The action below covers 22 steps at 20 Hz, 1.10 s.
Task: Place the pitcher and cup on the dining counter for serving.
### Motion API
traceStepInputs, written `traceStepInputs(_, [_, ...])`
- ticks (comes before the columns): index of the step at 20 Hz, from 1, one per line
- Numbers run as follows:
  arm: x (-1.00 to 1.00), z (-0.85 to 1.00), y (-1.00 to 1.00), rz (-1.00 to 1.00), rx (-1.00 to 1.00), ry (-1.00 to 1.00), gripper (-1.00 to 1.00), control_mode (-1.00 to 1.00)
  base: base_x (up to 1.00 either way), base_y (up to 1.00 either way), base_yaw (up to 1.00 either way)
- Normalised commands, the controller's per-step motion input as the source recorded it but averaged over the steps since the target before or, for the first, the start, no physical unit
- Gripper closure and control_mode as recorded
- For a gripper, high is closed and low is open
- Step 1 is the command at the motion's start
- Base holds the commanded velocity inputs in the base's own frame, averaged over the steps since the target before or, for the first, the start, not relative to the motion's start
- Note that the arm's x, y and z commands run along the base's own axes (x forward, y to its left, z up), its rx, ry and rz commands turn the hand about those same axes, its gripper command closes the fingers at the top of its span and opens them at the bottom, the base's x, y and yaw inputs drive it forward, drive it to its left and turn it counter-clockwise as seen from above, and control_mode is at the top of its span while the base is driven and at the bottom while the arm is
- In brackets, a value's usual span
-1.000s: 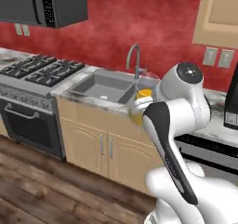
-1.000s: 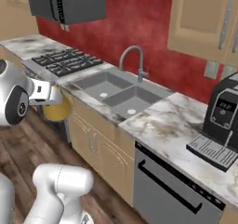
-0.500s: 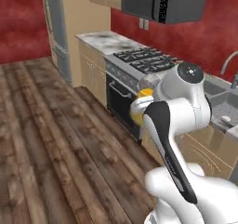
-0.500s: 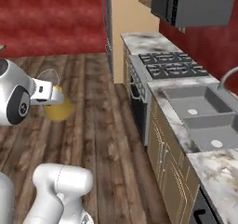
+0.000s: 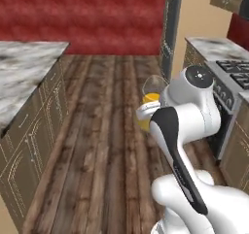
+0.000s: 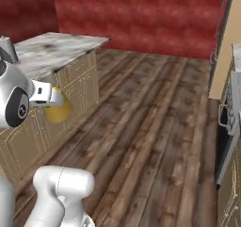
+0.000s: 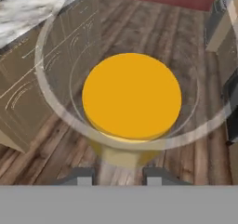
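You have the clear glass cup (image 7: 132, 97), tapered and smooth-walled with opaque orange-yellow liquid in its lower part, carried in the air above the dark wood-plank floor (image 5: 107, 131). In the hand view you look straight down into it: a wide transparent rim, and a flat round disc of liquid well below it. The two-finger gripper (image 7: 116, 175) sits at the cup's near wall, one dark fingertip (image 7: 79, 175) to each side of the narrow base, and the pads hold the glass.

In the left base view the cup (image 5: 151, 102) shows just beyond the white glossy arm (image 5: 187, 116), upright, glass above and yellow below. In the right base view its yellow base (image 6: 59, 111) hangs just past the white wrist.

The long marble-topped dining counter (image 6: 52, 49), white-grey with brown veining over beige panelled sides, stands beside the cup; its end edge faces the red textured wall (image 6: 141, 14). A black stove (image 5: 233, 73) sits along the opposite side.
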Motion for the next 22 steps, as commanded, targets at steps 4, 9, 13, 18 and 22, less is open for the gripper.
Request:
traceStepInputs(4, [0.0,0.0,0.0,0.0,0.0,0.0,1.0,1.0,0.85,0.17,0.64])
traceStepInputs(9, [0.0,0.0,0.0,0.0,0.0,0.0,1.0,1.0,1.0,0.01,0.53])
traceStepInputs(13, [0.0,0.0,0.0,0.0,0.0,0.0,1.0,1.0,1.0,-0.01,0.45])
traceStepInputs(18, [0.0,0.0,0.0,0.0,0.0,0.0,1.0,1.0,1.0,-0.1,0.45])
traceStepInputs(22, [0.0,0.0,0.0,0.0,0.0,0.0,1.0,1.0,0.96,-0.08,0.55])
